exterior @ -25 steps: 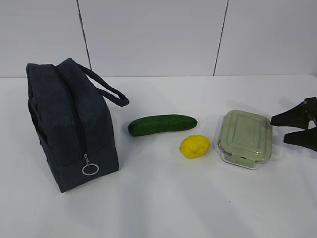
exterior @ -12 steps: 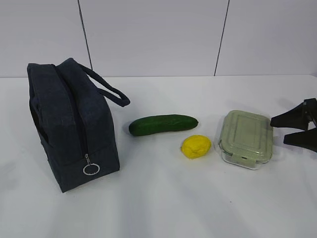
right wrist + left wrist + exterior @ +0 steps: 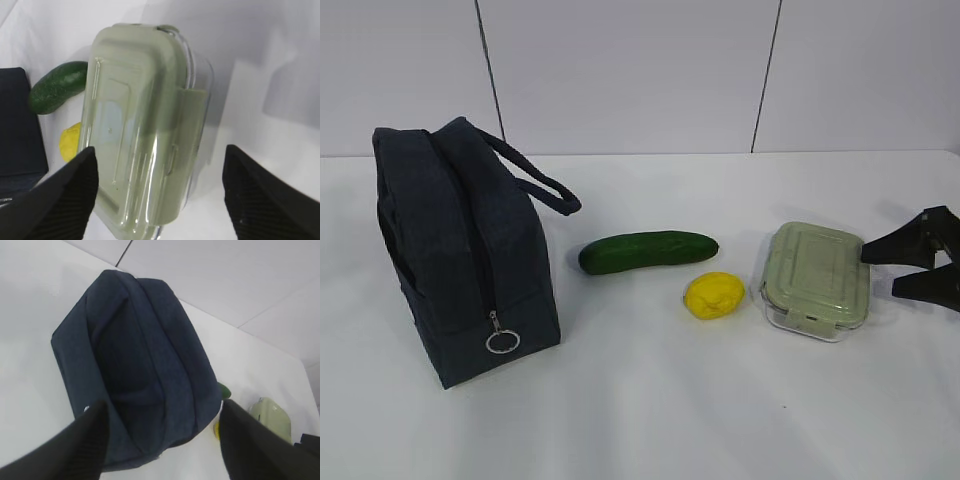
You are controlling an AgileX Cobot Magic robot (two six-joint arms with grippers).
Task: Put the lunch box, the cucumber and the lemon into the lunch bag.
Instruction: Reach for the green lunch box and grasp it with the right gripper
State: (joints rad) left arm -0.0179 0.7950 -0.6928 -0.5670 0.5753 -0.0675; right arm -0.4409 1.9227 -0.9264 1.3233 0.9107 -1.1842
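Right claw (image 3: 918,268) spread, empty, just beside box (image 3: 815,279). Left claw (image 3: 160,440) spread off to side of bag (image 3: 460,250), grasping nothing. Cucumber (image 3: 648,251) and lemon (image 3: 714,296) lie on table (image 3: 650,400).

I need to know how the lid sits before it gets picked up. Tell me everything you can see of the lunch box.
The lunch box is a rectangular container with rounded corners, clear walls and a pale sage-green ribbed lid. A snap clip folds down on each visible end, so it looks closed. It rests flat on the white table, apart from the lemon. The right gripper stands open beside it, and nothing grips it.
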